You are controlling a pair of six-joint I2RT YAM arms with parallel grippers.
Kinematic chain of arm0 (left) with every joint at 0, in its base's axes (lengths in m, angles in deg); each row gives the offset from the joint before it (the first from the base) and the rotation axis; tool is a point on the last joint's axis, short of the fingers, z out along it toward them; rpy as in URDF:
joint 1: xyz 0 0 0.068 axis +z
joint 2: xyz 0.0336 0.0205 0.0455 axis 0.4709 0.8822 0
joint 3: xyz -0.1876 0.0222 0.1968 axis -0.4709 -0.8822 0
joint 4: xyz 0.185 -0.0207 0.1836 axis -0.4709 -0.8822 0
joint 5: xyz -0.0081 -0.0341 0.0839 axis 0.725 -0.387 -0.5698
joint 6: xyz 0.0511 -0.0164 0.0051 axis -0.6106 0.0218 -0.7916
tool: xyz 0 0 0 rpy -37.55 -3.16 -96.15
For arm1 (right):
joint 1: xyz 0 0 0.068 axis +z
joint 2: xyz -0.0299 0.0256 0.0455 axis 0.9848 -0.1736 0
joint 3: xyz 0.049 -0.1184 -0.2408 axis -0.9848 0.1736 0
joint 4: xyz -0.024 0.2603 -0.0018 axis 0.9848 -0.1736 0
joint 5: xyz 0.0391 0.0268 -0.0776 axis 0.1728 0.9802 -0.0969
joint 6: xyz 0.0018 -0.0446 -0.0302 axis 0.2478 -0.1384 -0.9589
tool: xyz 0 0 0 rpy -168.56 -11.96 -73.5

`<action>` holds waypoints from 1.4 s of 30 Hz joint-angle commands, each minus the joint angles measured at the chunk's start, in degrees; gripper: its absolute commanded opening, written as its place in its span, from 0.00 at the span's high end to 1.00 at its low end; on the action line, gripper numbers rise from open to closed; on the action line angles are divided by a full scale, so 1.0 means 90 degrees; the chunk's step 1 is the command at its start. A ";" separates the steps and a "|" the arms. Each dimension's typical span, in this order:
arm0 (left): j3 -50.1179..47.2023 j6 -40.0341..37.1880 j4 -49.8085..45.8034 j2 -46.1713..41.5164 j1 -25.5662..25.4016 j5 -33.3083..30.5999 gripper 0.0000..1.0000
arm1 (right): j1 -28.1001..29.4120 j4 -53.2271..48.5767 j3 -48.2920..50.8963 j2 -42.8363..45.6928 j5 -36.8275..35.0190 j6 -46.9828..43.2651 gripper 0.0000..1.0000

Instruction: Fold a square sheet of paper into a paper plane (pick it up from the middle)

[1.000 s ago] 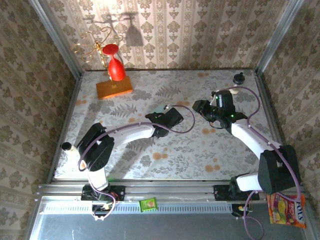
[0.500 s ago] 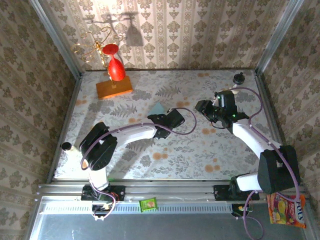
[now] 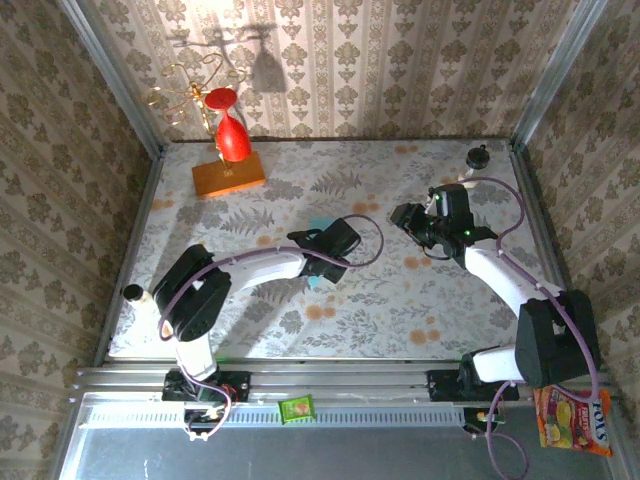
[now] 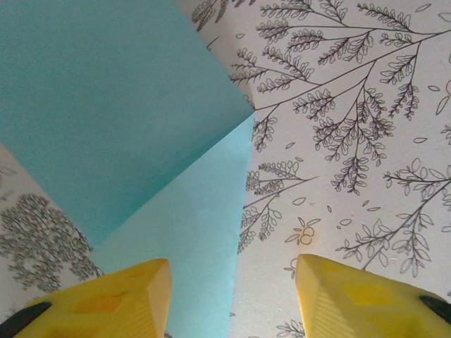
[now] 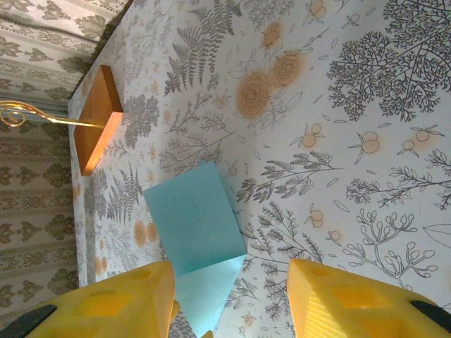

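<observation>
Blue sheet fold, left-wrist close-up

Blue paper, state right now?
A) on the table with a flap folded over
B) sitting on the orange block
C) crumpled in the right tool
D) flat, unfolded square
A: in the left wrist view the sheet of paper shows a darker flap lying over a lighter layer along a diagonal edge, resting on the table, and the left tool has its jaws apart.
</observation>
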 commanded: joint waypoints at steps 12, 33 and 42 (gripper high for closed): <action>0.0129 0.2286 -0.0006 0.0067 0.0472 0.0395 0.56 | 0.0058 0.0008 -0.0091 -0.0631 0.0379 -0.0118 0.52; -0.0232 0.2492 0.0531 0.0690 0.1105 0.1396 0.57 | 0.0238 -0.0083 -0.0168 -0.0963 0.0574 -0.0253 0.52; -0.1027 0.2174 0.1083 0.0295 0.1218 0.2419 0.63 | 0.0754 -0.0438 -0.0389 -0.1541 0.0938 -0.0531 0.53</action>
